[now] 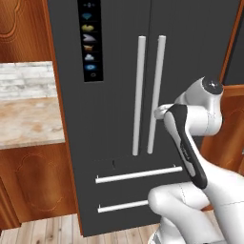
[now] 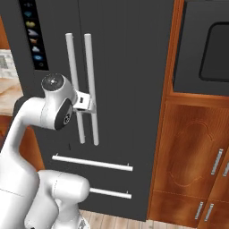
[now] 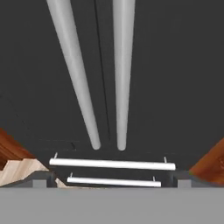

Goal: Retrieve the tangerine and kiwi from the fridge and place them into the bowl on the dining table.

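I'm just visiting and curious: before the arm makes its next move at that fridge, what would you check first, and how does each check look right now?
1. Fridge doors shut: ok, both upper doors closed, so the fruit inside is hidden.
2. Gripper open: ok, the tips stand far apart.
3. Gripper empty: ok, nothing between the tips.
4. Gripper near a handle: ok, the hand sits by the right door handle.
5. Handle between the fingers: not ok, in the hand view both bar handles lie ahead, not yet between the tips.
6. Drawers shut: ok, both lower drawers look closed.
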